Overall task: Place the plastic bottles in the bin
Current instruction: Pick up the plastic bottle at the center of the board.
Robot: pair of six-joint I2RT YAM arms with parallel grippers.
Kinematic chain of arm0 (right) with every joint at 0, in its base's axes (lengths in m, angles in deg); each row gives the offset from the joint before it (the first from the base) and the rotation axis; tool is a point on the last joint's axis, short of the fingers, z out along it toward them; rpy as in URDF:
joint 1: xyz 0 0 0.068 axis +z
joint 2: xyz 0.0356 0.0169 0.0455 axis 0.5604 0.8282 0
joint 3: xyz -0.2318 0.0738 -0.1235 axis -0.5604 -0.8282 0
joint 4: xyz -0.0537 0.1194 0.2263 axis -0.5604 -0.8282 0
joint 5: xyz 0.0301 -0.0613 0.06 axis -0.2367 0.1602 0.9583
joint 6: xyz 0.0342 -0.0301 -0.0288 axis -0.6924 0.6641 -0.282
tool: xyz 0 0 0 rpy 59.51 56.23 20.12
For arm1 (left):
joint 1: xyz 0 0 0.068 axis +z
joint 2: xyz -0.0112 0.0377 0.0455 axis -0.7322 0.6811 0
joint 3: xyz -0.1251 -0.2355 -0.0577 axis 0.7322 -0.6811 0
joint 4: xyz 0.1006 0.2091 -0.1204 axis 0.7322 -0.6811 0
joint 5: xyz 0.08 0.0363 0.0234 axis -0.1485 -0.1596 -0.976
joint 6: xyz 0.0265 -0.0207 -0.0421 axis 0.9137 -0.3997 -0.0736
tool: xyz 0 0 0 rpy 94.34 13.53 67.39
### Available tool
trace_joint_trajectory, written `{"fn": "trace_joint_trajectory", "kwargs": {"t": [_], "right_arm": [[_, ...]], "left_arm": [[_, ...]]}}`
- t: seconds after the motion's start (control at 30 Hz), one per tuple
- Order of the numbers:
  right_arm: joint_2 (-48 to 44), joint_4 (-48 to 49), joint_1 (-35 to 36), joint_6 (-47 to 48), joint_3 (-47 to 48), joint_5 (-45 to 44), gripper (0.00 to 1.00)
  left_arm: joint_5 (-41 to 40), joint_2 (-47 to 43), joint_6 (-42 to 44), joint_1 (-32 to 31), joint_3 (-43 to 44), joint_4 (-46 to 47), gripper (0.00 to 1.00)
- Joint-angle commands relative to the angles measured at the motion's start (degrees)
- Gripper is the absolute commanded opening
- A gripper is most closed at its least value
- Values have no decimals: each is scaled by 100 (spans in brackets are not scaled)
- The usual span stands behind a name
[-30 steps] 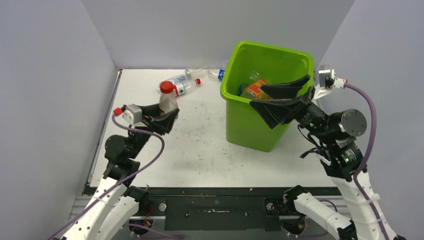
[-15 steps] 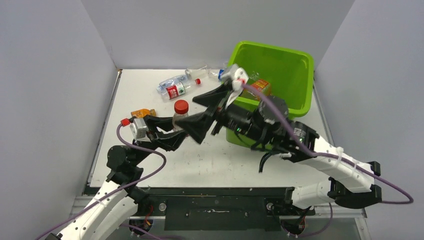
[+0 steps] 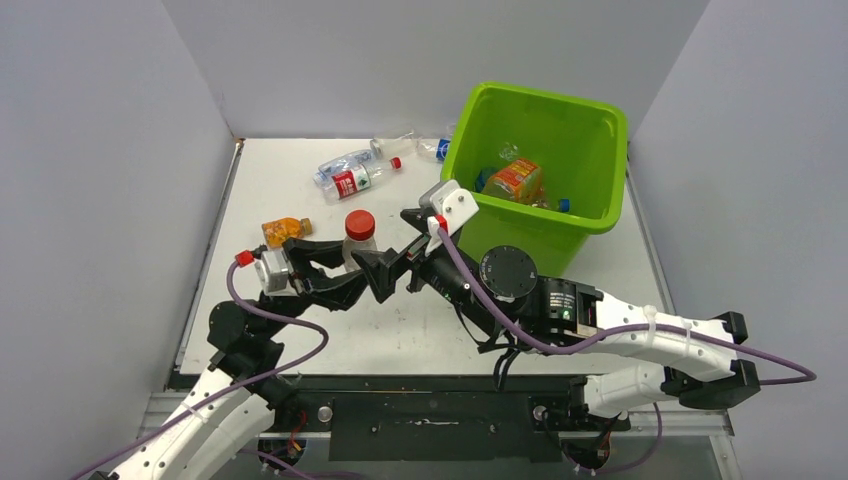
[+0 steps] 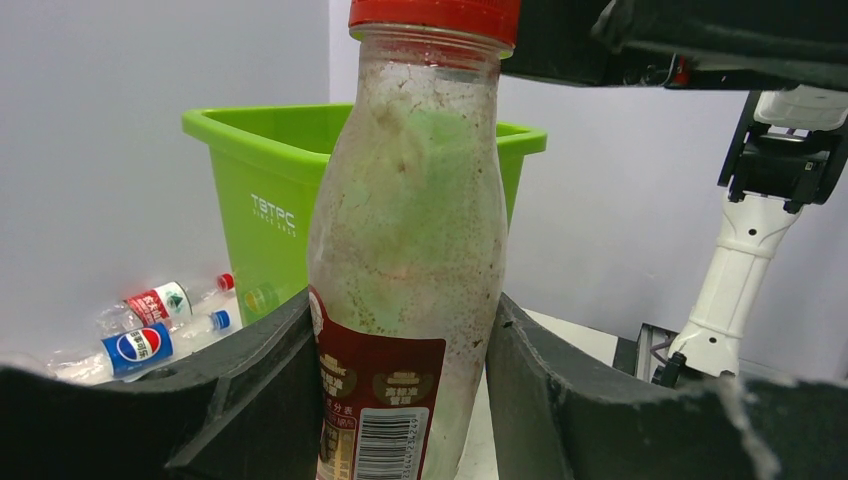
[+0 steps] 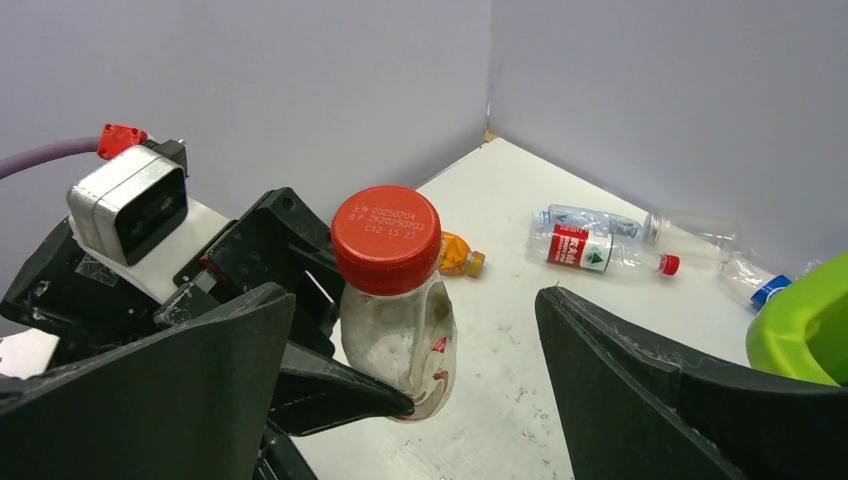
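— Red-capped bottle (image 4: 405,230): who is holding it?
— The left gripper (image 3: 352,268) is gripping it low on the body, partly closed, with one finger pressing on each side. The bottle is standing upright, and its clear wall is looking smeared with residue inside. The views are not showing whether its base is touching the table (image 3: 400,315).
— And the right gripper (image 5: 412,298)?
— It is gaping wide and holding nothing. Its two fingers are flanking the bottle's cap, one on each side, both apart from it.
— Where is the bin (image 3: 497,245) sitting?
— It is sitting at the far right of the table, lime green, well apart from the held bottle. An orange-labelled bottle (image 3: 513,180) is lying inside it, with blue caps (image 3: 563,205) showing beside it.
— What is lying loose?
— An orange bottle (image 3: 283,231) is lying on its side near the left gripper. Farther back, a red-labelled bottle (image 3: 352,181) is lying flat too. At the table's far edge, a Pepsi bottle (image 4: 138,346) is resting just beside the bin's far left corner, and a clear bottle (image 3: 393,146) is lying near it.
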Motion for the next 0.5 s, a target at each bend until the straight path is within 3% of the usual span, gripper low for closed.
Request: {"fn": "trace_joint_trajectory", "kwargs": {"t": [0.0,0.2,0.47], "right_arm": [[-255,921,50,171,-258,-302,95],[112,885,53,104,-128,-80,90],[408,891,-62,-179,-23,10,65]], "left_arm": [[-76,-37,170,-63,11,203,2],[-65,-31,223,-71,-7,210,2],[-73,-49,295,-132,-35,219,2]]}}
